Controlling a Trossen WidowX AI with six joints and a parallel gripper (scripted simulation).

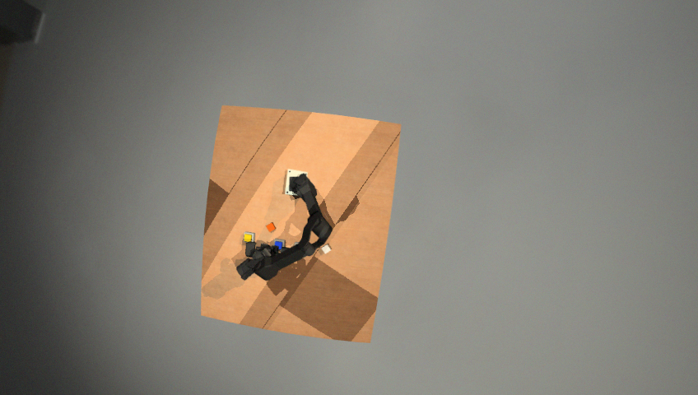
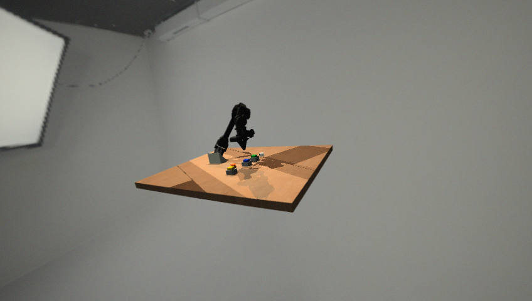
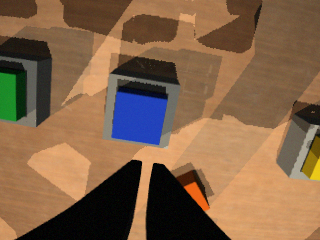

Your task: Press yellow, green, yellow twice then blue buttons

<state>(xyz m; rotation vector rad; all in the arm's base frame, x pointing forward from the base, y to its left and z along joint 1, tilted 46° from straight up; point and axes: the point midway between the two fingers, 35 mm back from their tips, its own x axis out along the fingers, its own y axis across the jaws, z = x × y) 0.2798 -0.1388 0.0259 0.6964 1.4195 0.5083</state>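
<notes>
My gripper (image 3: 145, 172) (image 2: 244, 148) is shut and empty. It hangs well above the table, and in the wrist view its tips show just below the blue button. The blue button (image 3: 139, 117) (image 2: 246, 160) (image 1: 278, 244) sits on a grey base and is not touched. The green button (image 3: 10, 94) (image 2: 254, 156) is at the left edge of the wrist view; the arm hides its cap in the top view. The yellow button (image 3: 313, 159) (image 2: 230, 168) (image 1: 248, 237) is at the right edge of the wrist view, partly cut off. All three caps stand raised.
An orange block (image 1: 271, 226) (image 2: 233, 164) (image 3: 196, 194) lies near the blue button, partly behind the right finger in the wrist view. A white block (image 1: 326, 248) (image 2: 261, 153) lies beyond the green button. The arm's base plate (image 1: 289, 174) is on the table (image 1: 342, 137).
</notes>
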